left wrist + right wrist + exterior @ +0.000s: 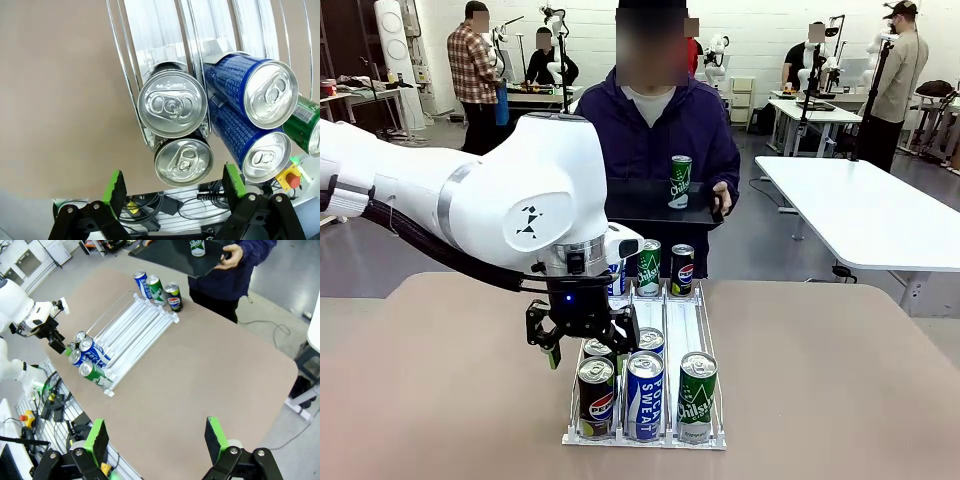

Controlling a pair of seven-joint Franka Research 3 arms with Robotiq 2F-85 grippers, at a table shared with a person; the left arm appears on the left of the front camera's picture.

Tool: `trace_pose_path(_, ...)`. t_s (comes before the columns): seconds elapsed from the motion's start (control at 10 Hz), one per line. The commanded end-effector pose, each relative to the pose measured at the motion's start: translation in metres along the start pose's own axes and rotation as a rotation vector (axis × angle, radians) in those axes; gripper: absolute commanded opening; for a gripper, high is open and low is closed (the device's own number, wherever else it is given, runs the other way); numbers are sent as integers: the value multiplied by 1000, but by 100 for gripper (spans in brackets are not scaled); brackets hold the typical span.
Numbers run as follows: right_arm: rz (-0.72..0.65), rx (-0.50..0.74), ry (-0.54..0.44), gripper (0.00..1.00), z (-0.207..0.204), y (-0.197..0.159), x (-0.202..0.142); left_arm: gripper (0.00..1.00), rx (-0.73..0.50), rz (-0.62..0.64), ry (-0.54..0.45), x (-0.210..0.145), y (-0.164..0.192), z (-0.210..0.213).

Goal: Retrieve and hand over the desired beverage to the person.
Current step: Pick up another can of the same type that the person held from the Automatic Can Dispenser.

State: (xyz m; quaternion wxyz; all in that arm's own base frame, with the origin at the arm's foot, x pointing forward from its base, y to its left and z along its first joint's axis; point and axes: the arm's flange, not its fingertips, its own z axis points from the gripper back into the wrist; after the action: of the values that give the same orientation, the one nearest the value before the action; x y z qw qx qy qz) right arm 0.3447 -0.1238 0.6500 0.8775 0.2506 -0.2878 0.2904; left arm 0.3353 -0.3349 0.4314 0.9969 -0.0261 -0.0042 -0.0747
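Left pincer (pixel 175 184) spread, downturned, seemingly over Pepsi can (pixel 596 400)

Front camera across table (pixel 820 380); wrist cameras overhead, sharing can rack (pixel 140 325).

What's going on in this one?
The left gripper hangs open just above the front Pepsi can in the left lane of the rack, holding nothing. A Pocari Sweat can and a Chilsung can stand beside it. Across the table, the person holds a black tray with a green can on it. The right gripper is open and empty, high above the table.
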Motion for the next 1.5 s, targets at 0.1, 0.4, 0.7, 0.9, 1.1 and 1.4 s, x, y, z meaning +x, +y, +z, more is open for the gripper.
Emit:
trace_pose_path(0.1,7,16,-12,100,-1,-1,0,100,-1,-31,-27,8,1,-7)
trace_pose_path(0.4,7,16,-12,100,-1,-1,0,100,-7,-40,-35,10,-1,-13)
trace_pose_path(0.7,7,16,-12,100,-1,-1,0,100,12,-30,-37,12,0,-17)
trace_pose_path(0.9,7,16,-12,100,-1,-1,0,100,11,-14,-36,12,1,-16)
trace_pose_path(1.1,7,16,-12,100,-1,-1,0,100,8,-3,-37,12,4,-13)
trace_pose_path(1.4,7,16,-12,100,-1,-1,0,100,17,14,-22,15,4,-19)
